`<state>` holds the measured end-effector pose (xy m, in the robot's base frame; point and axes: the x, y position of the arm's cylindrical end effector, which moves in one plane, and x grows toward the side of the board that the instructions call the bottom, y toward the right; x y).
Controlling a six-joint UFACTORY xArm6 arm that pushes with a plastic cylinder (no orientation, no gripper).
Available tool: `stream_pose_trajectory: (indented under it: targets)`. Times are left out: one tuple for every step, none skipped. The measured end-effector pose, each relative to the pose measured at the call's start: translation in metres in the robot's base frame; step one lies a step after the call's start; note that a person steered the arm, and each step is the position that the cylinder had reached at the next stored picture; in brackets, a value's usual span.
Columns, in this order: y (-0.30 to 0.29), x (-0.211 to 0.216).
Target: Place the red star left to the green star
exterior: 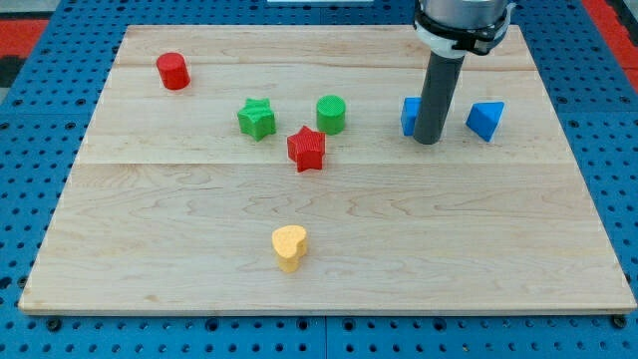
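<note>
While lying to the lower right of green star (256, 118), red star (306, 149) not yet placed. Tip (427, 141) well right, beside blue block (409, 116); no gripper fitted, nothing held.

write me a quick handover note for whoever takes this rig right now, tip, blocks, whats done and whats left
My tip sits at the view's right, just beside the blue block and left of the blue wedge, away from both stars.
The red star lies to the lower right of the green star, close but apart.
Done: nothing yet by the look of it.
Left: bring the tip round the red star and push it to the green star's left, probably passing below it and avoiding the green cylinder.
</note>
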<state>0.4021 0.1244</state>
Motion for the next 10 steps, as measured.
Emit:
stream_pose_trajectory:
  targets:
    - [0.0, 0.0]
    - [0.002, 0.025]
    - [-0.06, 0.024]
    - [-0.106, 0.023]
    - [-0.171, 0.023]
    - [-0.207, 0.023]
    - [-0.243, 0.022]
    - [-0.245, 0.029]
    - [-0.245, 0.029]
    - [-0.245, 0.046]
